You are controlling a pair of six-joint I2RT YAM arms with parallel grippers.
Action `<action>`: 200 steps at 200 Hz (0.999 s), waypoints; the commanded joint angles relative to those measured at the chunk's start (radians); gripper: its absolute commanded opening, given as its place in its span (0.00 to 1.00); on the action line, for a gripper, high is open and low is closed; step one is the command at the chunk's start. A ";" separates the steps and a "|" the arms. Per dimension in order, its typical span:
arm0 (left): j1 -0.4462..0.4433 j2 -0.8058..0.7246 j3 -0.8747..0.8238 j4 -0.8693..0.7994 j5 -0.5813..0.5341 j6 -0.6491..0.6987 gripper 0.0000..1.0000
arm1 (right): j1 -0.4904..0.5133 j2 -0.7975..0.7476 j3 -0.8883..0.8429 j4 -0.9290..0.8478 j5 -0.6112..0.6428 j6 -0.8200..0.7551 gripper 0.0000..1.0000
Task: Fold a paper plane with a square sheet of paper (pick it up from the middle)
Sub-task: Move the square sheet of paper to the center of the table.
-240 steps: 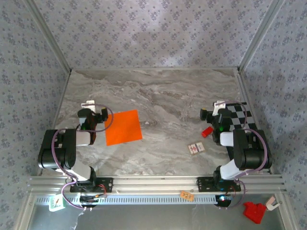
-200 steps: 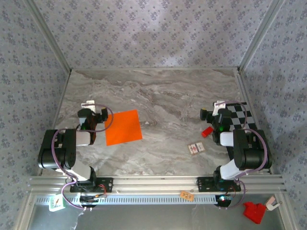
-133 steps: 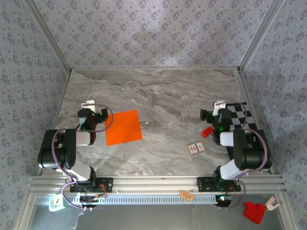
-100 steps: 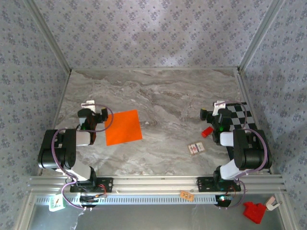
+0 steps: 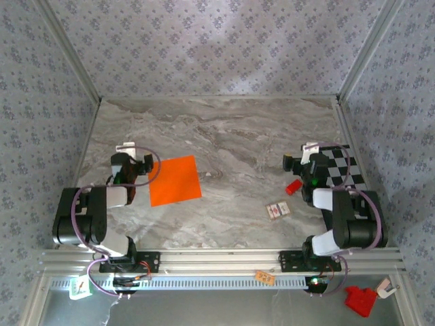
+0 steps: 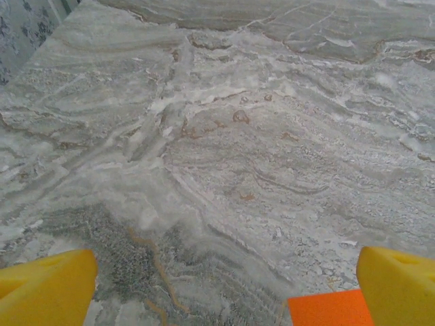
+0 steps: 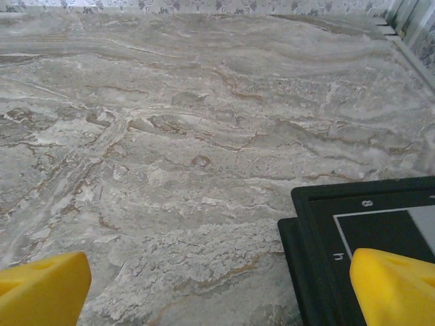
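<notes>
Left gripper [image 6: 221, 292] and right gripper [image 7: 217, 288] hang wide open and empty over the table [image 5: 238, 136].
Orange paper [image 5: 175, 180] lies flat, uncreased, just beside the left one; all folding is yet to do.

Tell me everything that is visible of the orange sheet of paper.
The square sheet of paper is plain bright orange, thin, flat and unfolded, with no visible crease. It lies slightly rotated on the left part of the marble-patterned table, beside the open left hand, which does not hold it.
</notes>
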 commanded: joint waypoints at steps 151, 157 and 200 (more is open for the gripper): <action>-0.035 -0.293 0.411 -0.846 0.234 -0.563 1.00 | 0.612 0.371 0.917 -0.954 -0.268 0.565 0.92; -0.035 -0.287 0.416 -0.856 0.234 -0.559 1.00 | 0.640 0.413 0.953 -0.977 -0.264 0.566 0.89; -0.031 -0.270 0.442 -0.890 0.215 -0.542 1.00 | 0.769 0.651 1.190 -1.080 -0.267 0.567 0.70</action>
